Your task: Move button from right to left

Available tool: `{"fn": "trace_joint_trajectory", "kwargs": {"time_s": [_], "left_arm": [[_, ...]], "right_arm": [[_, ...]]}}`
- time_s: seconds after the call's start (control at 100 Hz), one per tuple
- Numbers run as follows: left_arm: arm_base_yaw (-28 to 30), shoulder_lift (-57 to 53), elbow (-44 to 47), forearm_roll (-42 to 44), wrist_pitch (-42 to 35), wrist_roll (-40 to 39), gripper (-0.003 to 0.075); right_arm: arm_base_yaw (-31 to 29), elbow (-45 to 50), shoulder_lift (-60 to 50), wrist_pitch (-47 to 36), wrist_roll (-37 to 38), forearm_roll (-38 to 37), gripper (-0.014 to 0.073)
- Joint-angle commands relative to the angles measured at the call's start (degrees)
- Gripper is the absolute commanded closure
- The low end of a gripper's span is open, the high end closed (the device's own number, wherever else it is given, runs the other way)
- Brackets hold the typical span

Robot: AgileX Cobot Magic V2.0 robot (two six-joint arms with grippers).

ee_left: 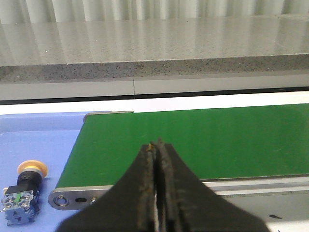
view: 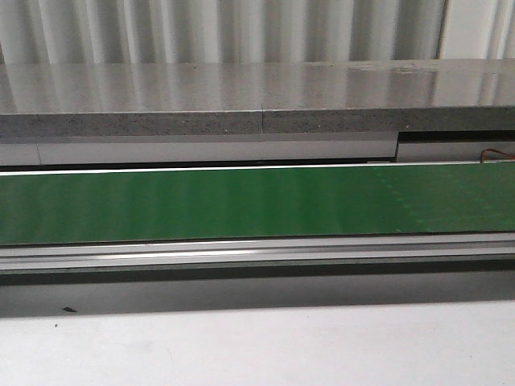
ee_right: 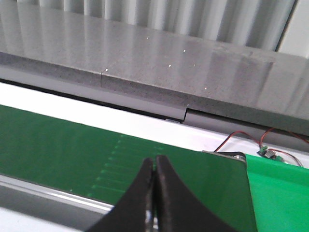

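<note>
green belt (view: 241, 201) spans the scene left to right, carrying nothing | button (ee_left: 23, 191) lies on the blue tray (ee_left: 43, 140) past the belt's left end, likely already delivered | left claw (ee_left: 157, 145) and right claw (ee_right: 154, 162) closed, empty, above the belt

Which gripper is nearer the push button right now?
Left. The push button lies on the blue surface beside the shut left gripper; the shut right gripper sees no button.

A green conveyor belt (view: 241, 205) was seen below a grey speckled ledge (view: 201, 96); red and black wires (ee_right: 251, 140) lay beside it.
</note>
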Motion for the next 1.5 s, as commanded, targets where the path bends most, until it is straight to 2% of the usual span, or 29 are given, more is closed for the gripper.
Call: {"fn": "trace_joint_trajectory", "kwargs": {"time_s": [0.0, 0.11, 0.19, 0.47, 0.49, 0.65, 0.88, 1.49], "left_arm": [[0.0, -1.9, 2.2, -0.6, -4.4, -0.5, 0.0741], [0.0, -1.9, 2.2, -0.6, -4.4, -0.5, 0.0741], [0.0, -1.9, 2.2, -0.6, -4.4, -0.5, 0.0741], [0.0, -1.9, 2.2, -0.6, -4.4, -0.5, 0.0741], [0.0, -1.9, 2.2, -0.6, -4.4, -0.5, 0.0741], [0.0, -1.9, 2.2, -0.6, -4.2, -0.5, 0.0741], [0.0, -1.9, 2.2, -0.6, -4.1, -0.5, 0.0741], [0.0, -1.9, 2.2, -0.6, -4.1, -0.5, 0.0741]], "right_arm": [[-0.7, 1.4, 0.5, -12.0, 0.2, -0.8, 0.0662], [-2.9, 5.6, 0.5, -23.0, 6.7, -5.3, 0.0662], [-5.4, 8.2, 0.2, -25.9, 11.6, -9.3, 0.0662], [-12.2, 16.3, -5.2, -23.4, 16.4, -11.5, 0.0662], [-12.4, 16.2, -5.7, -21.5, 16.5, -12.1, 0.0662], [-12.5, 16.2, -10.8, -14.2, 18.7, -15.7, 0.0662], [-12.6, 16.2, -10.5, -11.1, 18.7, -15.7, 0.0662], [-12.6, 16.2, -10.5, -10.7, 18.7, -15.7, 0.0662]]}}
